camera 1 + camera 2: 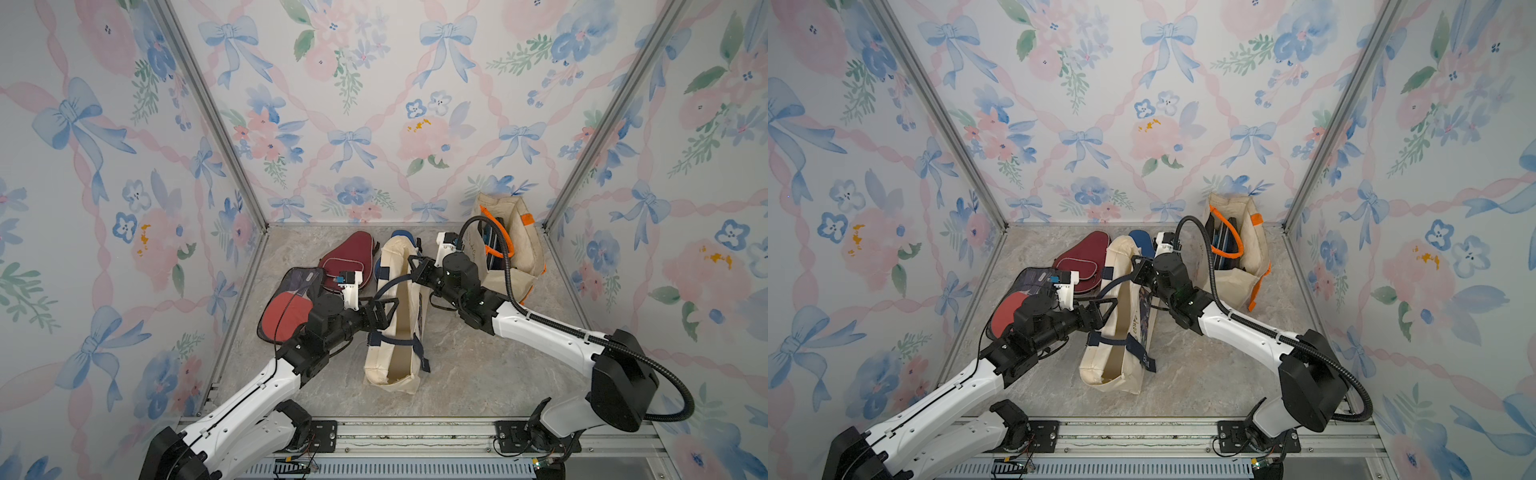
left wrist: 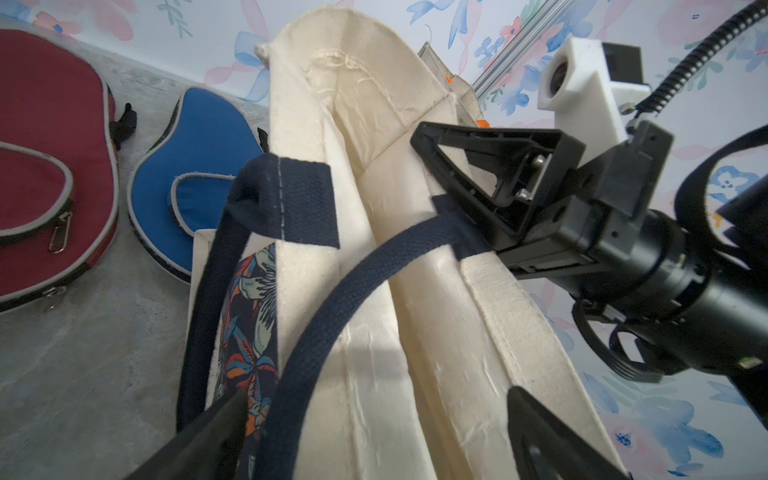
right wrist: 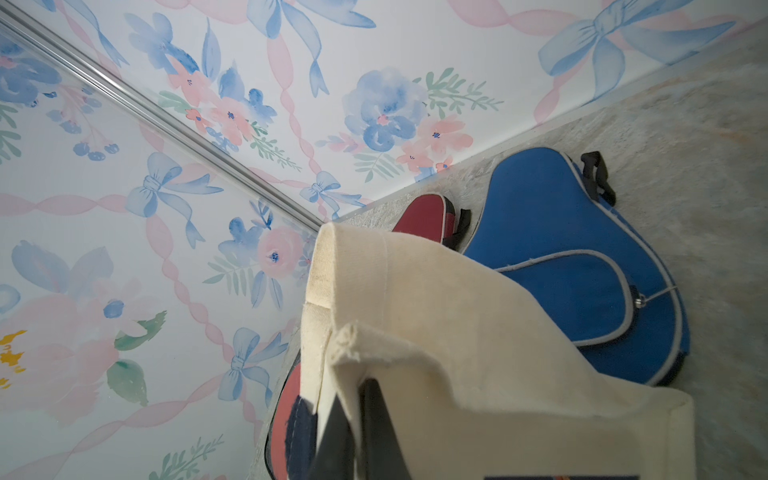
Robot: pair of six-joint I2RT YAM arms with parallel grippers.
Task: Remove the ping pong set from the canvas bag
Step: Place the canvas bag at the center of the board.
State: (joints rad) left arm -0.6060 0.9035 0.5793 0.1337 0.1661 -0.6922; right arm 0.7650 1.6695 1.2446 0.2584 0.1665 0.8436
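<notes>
We see three pieces of the set out on the table [image 1: 457,365], two on the left side of the bag [image 1: 372,362] and one behind its far end. The maroon case [image 1: 353,257] lies flat near the back wall. The mesh pouch [image 1: 291,299], with a red paddle showing through it, overlaps the maroon case's near edge. The blue case [image 2: 199,166] lies just beside the maroon one at the bag's far end, so the bag hides most of it in both top views.

The left gripper [image 1: 386,316] sits at the bag's left wall, about halfway along, with its wrist hanging over the mesh pouch. Its jaws are spread wide and grip nothing; in the left wrist view the bag's cloth and a navy handle [image 2: 332,316] lie between the two fingers [image 2: 208,432].

The right gripper [image 3: 355,432] is clamped on the bag's cream rim at the far end (the right wrist view shows the cloth pinched between its dark fingers). The blue case is on the table just beyond it.

The left arm reaches forward low and then bends right toward the bag. The right arm stretches in from the near right and crosses leftward to the bag.

An orange-handled bag [image 1: 523,245] stands in the back right corner with dark flat things [image 1: 492,241] in it; we cannot tell what they are.
</notes>
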